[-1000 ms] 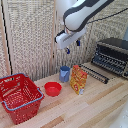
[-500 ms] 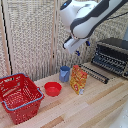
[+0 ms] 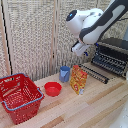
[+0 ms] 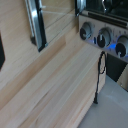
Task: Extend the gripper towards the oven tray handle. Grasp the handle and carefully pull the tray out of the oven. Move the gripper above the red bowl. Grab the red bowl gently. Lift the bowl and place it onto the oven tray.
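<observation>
My gripper (image 3: 82, 50), a white hand on a thick white arm, hangs in the air to the right of the blue cup and just short of the oven (image 3: 116, 48) at the exterior view's right. It holds nothing and looks open. The tray (image 3: 107, 63) is a dark rack of thin bars at the oven's front, apart from the gripper. Well below the gripper and toward the exterior view's left, the red bowl (image 3: 52, 89) sits on the wooden table. The wrist view shows the oven's knobs (image 4: 103, 37) and a dark bar (image 4: 36, 26) over the tabletop.
A blue cup (image 3: 64, 74) and an orange-yellow carton (image 3: 78, 80) stand between the bowl and the oven. A big red mesh basket (image 3: 20, 96) sits at the exterior view's left. A slatted screen stands behind. A black cable (image 4: 100, 75) lies by the oven.
The arm has carried the gripper toward the exterior view's right and a little lower, closer to the oven. Nothing on the table has moved.
</observation>
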Robot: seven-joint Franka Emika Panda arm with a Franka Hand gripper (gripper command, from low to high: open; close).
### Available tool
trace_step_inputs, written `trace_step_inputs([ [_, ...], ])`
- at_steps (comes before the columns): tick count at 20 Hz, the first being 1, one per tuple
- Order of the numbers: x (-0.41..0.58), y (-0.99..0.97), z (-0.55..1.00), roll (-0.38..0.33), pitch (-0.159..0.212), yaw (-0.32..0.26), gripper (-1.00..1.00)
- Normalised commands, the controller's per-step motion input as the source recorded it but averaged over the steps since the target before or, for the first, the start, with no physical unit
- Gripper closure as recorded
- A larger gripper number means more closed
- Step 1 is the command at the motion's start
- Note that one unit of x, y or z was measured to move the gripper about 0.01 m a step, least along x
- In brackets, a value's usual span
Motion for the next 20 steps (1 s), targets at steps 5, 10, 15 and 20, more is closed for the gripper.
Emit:
trace_step_inputs([
  [5, 0.407, -0.51, -0.39, -0.131, 0.135, 0.047, -1.00],
  [10, 0.119, -0.58, -0.15, -0.144, 0.091, 0.016, -1.00],
  [15, 0.000, -0.63, -0.06, -0.227, 0.011, -0.003, -1.00],
  [20, -0.038, -0.63, -0.04, -0.262, 0.000, 0.000, -1.00],
])
